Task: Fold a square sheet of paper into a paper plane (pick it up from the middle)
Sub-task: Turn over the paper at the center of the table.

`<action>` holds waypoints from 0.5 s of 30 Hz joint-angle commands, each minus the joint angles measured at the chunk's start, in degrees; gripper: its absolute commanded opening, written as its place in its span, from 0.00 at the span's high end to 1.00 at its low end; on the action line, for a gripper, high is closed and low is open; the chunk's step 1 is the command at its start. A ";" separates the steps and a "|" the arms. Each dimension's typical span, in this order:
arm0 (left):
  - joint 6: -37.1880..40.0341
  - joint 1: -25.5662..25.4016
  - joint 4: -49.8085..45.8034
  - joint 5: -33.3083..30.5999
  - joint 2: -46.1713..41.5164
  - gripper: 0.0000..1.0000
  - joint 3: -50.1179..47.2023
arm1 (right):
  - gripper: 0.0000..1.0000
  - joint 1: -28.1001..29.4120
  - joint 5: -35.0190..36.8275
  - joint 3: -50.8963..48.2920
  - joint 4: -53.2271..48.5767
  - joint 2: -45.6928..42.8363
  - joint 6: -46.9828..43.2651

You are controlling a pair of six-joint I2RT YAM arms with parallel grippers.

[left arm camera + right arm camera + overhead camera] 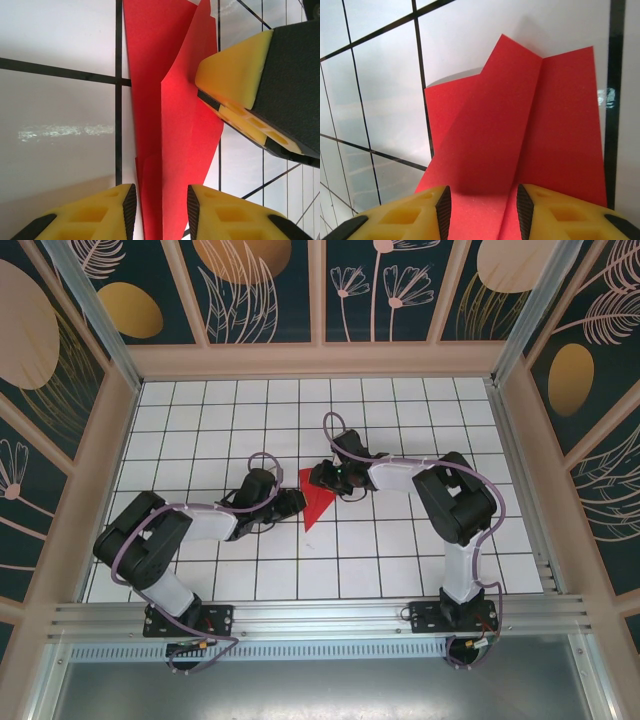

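The square sheet of paper (315, 498) lies on the gridded table as a creased red wedge, wide end far and point near. My left gripper (297, 502) sits at its left side, near the point. In the left wrist view the paper (175, 125) runs between the left gripper's (161, 210) parted pads, with a raised fold along the middle. My right gripper (318, 478) is over the wide end. Its jaws (480, 212) stand apart astride a lifted flap of the paper (520, 125). One right finger (240, 85) rests at the paper's edge.
The white table (400, 540) with black grid lines is walled by patterned panels (265, 290) on three sides. An aluminium rail (320, 620) carrying both arm bases runs along the near edge. The two wrists are close together over the middle.
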 commanded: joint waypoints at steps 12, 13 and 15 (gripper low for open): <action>1.31 0.43 6.22 4.35 4.48 0.64 2.46 | 0.62 0.58 -4.49 0.38 3.11 0.85 1.62; 1.30 0.49 6.46 4.44 4.48 0.65 2.44 | 0.63 0.58 -4.68 0.12 3.53 0.74 1.63; 1.48 0.49 6.31 4.28 4.38 0.66 2.44 | 0.64 0.44 -5.20 -0.36 4.51 0.24 1.56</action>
